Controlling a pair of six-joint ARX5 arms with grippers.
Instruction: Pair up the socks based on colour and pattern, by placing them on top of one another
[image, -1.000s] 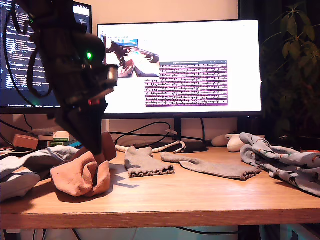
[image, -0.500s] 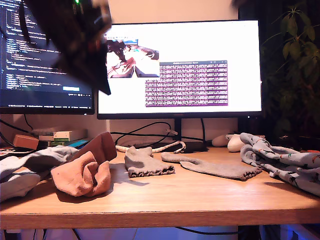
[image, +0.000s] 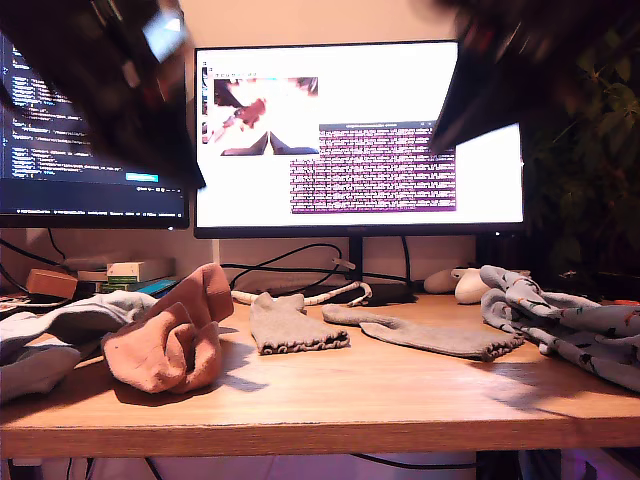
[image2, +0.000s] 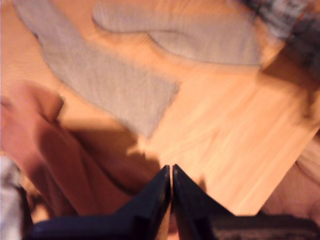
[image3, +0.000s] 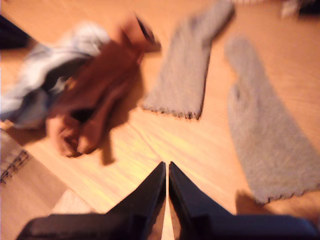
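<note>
Though both views blur, salmon socks (image: 165, 345) show.

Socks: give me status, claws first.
First claw shut, empty, above the desk. Second claw likewise. Salmon socks heaped together; grey-beige socks lie apart, unpaired. Nothing blocking them.

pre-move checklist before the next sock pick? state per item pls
1. My first gripper empty, fingers together: ok.
2. My second gripper empty, fingers together: ok.
3. Salmon-pink socks piled together: ok.
4. Two grey-beige socks stacked: not ok, lying apart.
5. Patterned grey-blue socks paired: cannot tell, bunched at the exterior view's right.
6. Which arm is which in the exterior view: cannot tell, blurred.
</note>
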